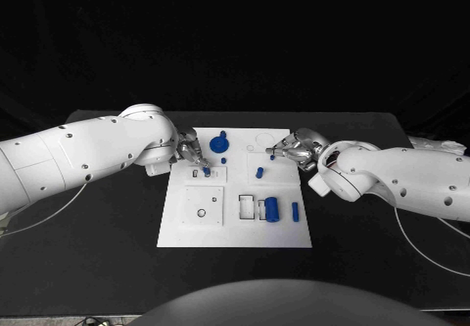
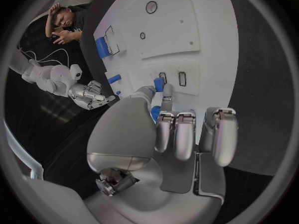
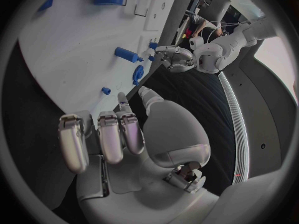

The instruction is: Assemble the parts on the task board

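We record a matte black surface (image 1: 88, 265) set before a dark backdrop, carrying at its middle the task board (image 1: 186, 227), a flat white rectangular plate with shallow rectangular recesses and small round holes. On it we list blue plastic parts: a round disc-shaped piece (image 1: 221, 144) near the far edge, a small round stud (image 1: 224, 160) just below it, a short peg (image 1: 259, 173) near the centre, a stout cylinder (image 1: 272, 209) lying beside a recessed slot at the near right, and a slim bar (image 1: 295, 211) just beside that cylinder. The left hand (image 1: 192, 151), silver and smooth with a glossy rounded palm, rests over the far left part of the board; in the left wrist view its fingers (image 2: 167, 98) pinch a small blue peg (image 2: 159, 85) above two small rectangular slots (image 2: 173, 78). The right hand (image 1: 297, 149), of the same polished metal, sits at the board's far right edge; in the right wrist view its fingers (image 3: 109, 137) are curled inward side by side and hold nothing that we can make out.
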`<action>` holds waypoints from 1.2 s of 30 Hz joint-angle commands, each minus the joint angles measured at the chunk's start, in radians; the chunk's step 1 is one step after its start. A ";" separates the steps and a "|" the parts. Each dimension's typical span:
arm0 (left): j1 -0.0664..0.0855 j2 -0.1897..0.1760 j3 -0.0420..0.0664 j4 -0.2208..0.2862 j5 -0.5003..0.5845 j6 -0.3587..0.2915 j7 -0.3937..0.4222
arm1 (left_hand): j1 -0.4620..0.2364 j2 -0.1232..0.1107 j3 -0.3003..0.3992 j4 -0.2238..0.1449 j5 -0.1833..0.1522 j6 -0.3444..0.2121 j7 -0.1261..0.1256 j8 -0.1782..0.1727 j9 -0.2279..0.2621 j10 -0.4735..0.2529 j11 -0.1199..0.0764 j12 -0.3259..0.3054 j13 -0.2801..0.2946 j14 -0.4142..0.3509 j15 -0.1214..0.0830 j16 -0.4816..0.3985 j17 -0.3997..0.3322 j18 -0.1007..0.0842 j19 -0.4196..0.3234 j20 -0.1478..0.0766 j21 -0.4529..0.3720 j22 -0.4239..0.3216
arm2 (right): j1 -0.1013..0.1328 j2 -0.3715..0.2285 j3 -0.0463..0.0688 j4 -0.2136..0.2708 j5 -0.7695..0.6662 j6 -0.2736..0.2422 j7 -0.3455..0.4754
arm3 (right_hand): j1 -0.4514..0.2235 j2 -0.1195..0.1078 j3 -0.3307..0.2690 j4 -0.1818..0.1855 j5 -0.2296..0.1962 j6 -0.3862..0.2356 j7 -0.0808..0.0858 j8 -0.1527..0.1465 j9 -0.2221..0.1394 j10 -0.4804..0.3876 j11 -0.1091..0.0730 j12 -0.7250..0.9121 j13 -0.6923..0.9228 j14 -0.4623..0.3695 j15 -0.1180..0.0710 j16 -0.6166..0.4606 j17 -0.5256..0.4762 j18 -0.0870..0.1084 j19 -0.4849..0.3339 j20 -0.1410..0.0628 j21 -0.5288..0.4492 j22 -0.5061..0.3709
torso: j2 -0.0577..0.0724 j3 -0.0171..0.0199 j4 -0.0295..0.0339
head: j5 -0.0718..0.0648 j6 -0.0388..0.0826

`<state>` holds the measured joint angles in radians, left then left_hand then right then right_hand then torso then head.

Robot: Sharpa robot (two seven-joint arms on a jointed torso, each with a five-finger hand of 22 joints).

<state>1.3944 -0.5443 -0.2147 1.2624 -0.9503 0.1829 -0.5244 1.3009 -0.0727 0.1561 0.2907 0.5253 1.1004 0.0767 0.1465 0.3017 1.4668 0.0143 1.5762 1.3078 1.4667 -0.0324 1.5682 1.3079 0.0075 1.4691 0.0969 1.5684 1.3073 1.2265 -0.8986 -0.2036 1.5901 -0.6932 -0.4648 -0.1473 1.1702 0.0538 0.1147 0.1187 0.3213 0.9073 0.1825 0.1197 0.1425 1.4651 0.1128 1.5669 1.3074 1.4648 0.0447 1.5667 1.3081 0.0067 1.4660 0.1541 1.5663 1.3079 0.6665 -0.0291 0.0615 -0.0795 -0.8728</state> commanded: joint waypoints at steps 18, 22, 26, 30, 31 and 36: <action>0.000 0.009 0.000 -0.003 0.022 0.048 0.005 | 0.047 0.010 0.012 -0.010 0.008 0.002 -0.003 -0.005 0.007 0.104 0.001 -0.005 0.263 0.104 0.004 0.003 0.263 -0.007 0.102 -0.002 0.002 0.263 | -0.001 0.002 0.000 -0.001 -0.008 0.005 0.007 | 0.011 0.000 -0.004 -0.003 0.006 -0.001 0.005 0.004 0.001 0.106 0.005 0.004 0.263 0.106 0.008 0.004 0.263 -0.007 0.105 0.008 0.004 0.263 | 0.000 0.0001 -0.0005 | 0.000 0.000; 0.000 0.010 0.000 -0.003 0.024 0.049 0.005 | 0.048 0.010 0.013 -0.010 0.008 0.003 -0.003 -0.005 0.007 0.104 0.001 -0.005 0.263 0.104 0.003 0.003 0.263 -0.007 0.102 -0.002 0.002 0.263 | -0.001 0.002 0.000 -0.001 -0.008 0.005 0.007 | 0.011 0.000 -0.004 -0.003 0.006 -0.001 0.005 0.004 0.001 0.106 0.005 0.004 0.263 0.106 0.008 0.004 0.263 -0.007 0.105 0.008 0.004 0.263 | 0.000 -0.0001 -0.0006 | 0.000 0.000; 0.000 0.010 0.000 -0.003 0.025 0.049 0.005 | 0.052 0.010 0.014 -0.010 0.008 0.004 -0.003 -0.004 0.008 0.104 0.001 -0.005 0.263 0.104 0.003 0.003 0.263 -0.007 0.102 -0.002 0.002 0.263 | -0.001 0.002 0.000 -0.001 -0.008 0.006 0.007 | 0.011 0.000 -0.004 -0.003 0.006 -0.001 0.005 0.004 0.001 0.106 0.005 0.004 0.263 0.106 0.008 0.004 0.263 -0.007 0.105 0.008 0.004 0.263 | 0.000 0.0004 -0.0004 | 0.000 0.000; 0.000 0.010 0.000 -0.003 0.025 0.050 0.003 | 0.052 0.010 0.014 -0.010 0.008 0.004 -0.003 -0.004 0.008 0.104 0.000 -0.005 0.263 0.104 0.003 0.003 0.263 -0.007 0.102 -0.002 0.002 0.263 | -0.001 0.002 0.000 -0.001 -0.008 0.007 0.007 | 0.011 0.000 -0.004 -0.003 0.006 -0.001 0.005 0.004 0.001 0.106 0.005 0.004 0.263 0.106 0.008 0.004 0.263 -0.007 0.105 0.008 0.004 0.263 | 0.000 0.0000 -0.0003 | 0.000 0.000; 0.000 0.010 0.000 -0.003 0.025 0.050 0.002 | 0.052 0.010 0.014 -0.010 0.008 0.004 -0.003 -0.004 0.008 0.104 0.000 -0.005 0.263 0.104 0.003 0.003 0.263 -0.007 0.102 -0.002 0.002 0.263 | -0.001 0.002 0.000 -0.001 -0.008 0.007 0.007 | 0.011 0.000 -0.004 -0.003 0.006 -0.001 0.005 0.004 0.001 0.106 0.005 0.004 0.263 0.106 0.008 0.004 0.263 -0.007 0.105 0.008 0.004 0.263 | 0.000 0.0001 -0.0003 | 0.000 0.000; 0.000 0.010 0.000 -0.004 0.024 0.054 -0.004 | 0.052 0.010 0.014 -0.009 0.008 0.004 -0.002 -0.004 0.008 0.104 0.001 -0.005 0.263 0.104 0.003 0.003 0.263 -0.007 0.102 -0.002 0.002 0.263 | -0.001 0.002 0.000 -0.001 -0.008 0.007 0.007 | 0.011 0.000 -0.004 -0.003 0.006 -0.001 0.005 0.004 0.001 0.106 0.005 0.004 0.263 0.106 0.008 0.004 0.263 -0.007 0.105 0.008 0.004 0.263 | 0.000 -0.0001 0.0000 | 0.000 0.000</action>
<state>1.3952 -0.5371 -0.2146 1.2565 -0.9355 0.2137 -0.5262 1.3407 -0.0619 0.1643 0.2825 0.5284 1.1004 0.0767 0.1463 0.3085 1.4668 0.0142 1.5762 1.3078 1.4667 -0.0324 1.5683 1.3076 0.0074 1.4691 0.0969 1.5684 1.3073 1.2260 -0.8973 -0.2036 1.5889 -0.6932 -0.4647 -0.1472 1.1702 0.0538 0.1147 0.1187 0.3213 0.9073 0.1825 0.1196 0.1424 1.4651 0.1127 1.5668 1.3074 1.4648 0.0447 1.5667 1.3077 0.0067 1.4660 0.1541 1.5663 1.3075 0.6665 -0.0290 0.0612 -0.0793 -0.8728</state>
